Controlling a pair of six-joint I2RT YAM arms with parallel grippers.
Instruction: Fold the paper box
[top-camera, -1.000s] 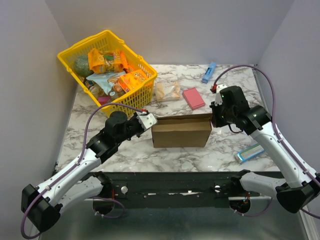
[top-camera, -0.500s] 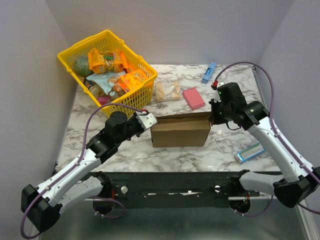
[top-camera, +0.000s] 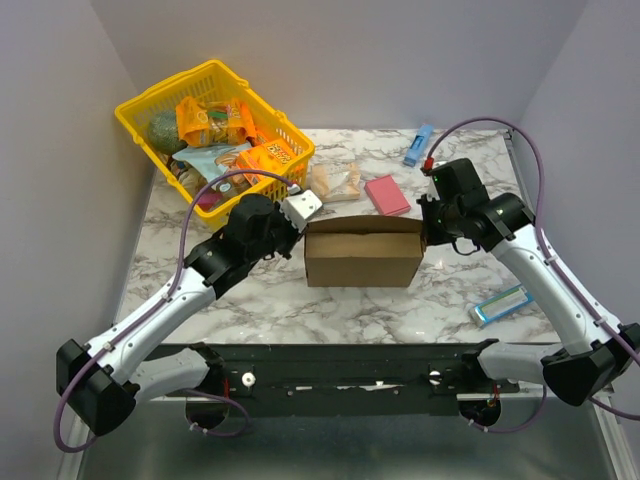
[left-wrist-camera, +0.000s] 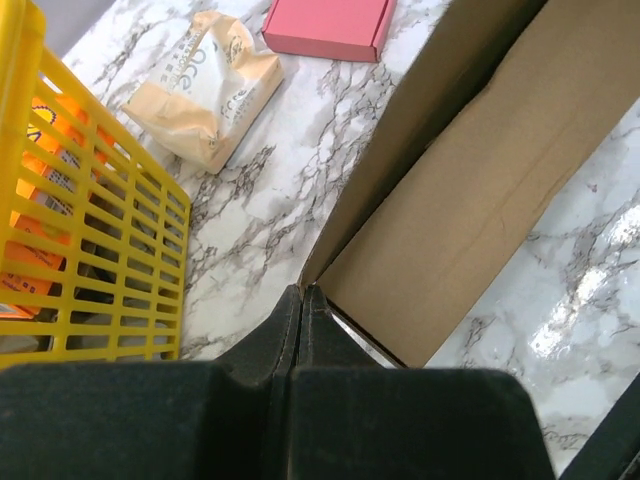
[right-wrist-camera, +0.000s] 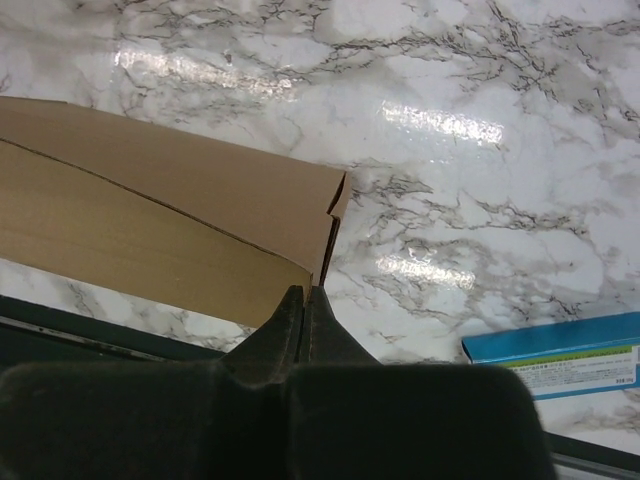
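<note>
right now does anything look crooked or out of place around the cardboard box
The yellow basket at the far left corner sits tilted, and its left side seems to hang past the edge of the table. The paper box looks level and undamaged, its top not yet closed.

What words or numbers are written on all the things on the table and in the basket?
Nothing can be read for sure.
Beige packet: printed letters, too blurred to read.
Blue box: small print, too small to read.
Orange box in the yellow basket: print, too small to read.
Paper box: no text.
</note>
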